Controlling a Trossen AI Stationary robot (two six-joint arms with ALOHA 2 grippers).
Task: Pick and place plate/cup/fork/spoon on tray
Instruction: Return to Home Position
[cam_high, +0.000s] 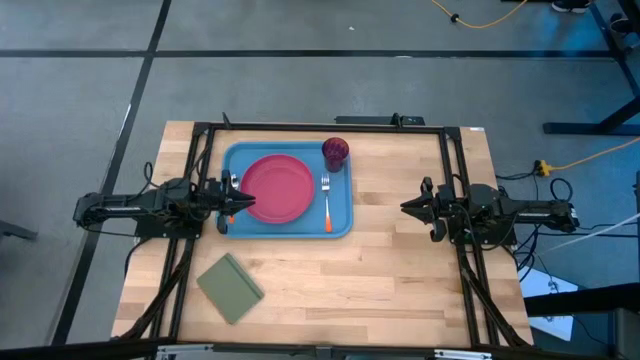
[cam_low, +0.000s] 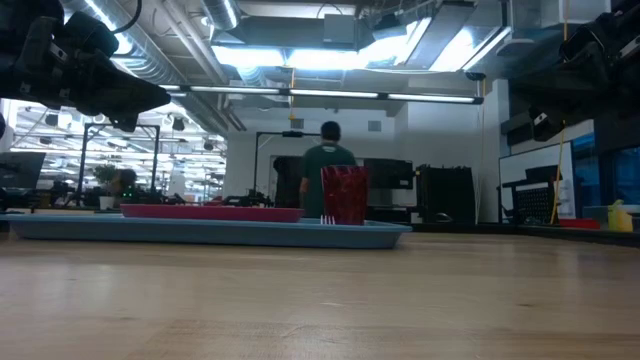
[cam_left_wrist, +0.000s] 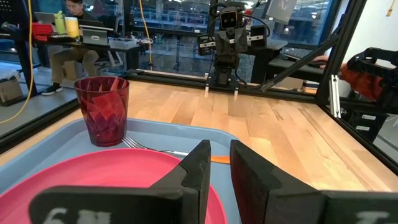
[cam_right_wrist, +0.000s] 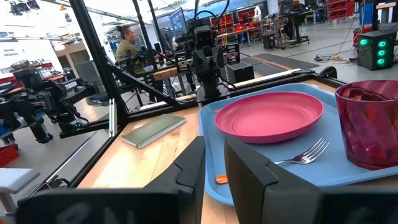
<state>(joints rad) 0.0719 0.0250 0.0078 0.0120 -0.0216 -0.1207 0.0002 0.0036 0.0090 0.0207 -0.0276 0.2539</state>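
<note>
Starting at the left: the left gripper (cam_high: 232, 200) sits over the tray's (cam_high: 340, 222) near edge. Its fingers are almost together with just a thin slit between them, and nothing is in them that I can see.

The plate (cam_high: 277, 188) is directly in front of its fingertips, lying flat on the tray. Past the plate is the fork (cam_high: 326, 200), also on the tray, with its tines pointing toward the cup (cam_high: 335, 152). The cup stands upright at the far corner, off to one side of this gripper's line.

The right gripper (cam_high: 408, 207) waits over bare table, well clear of the tray and facing it. It shows the same narrow slit and it's empty too.

So all four are on the tray. My guess is the spoon is the step in hand, and it looks to be on the tray's left edge, under the left gripper. There's a bit of orange by the left fingertips in the high view, likely its handle.

When I pick it up:
- Open wider first.
- Grab the thin handle crosswise.
- Set it down next to the fork, not on the plate rim or against the cup.

There's some white lettering on the left gripper body in its wrist view, but it's cut off and unreadable. No readable brand names anywhere else.
</note>
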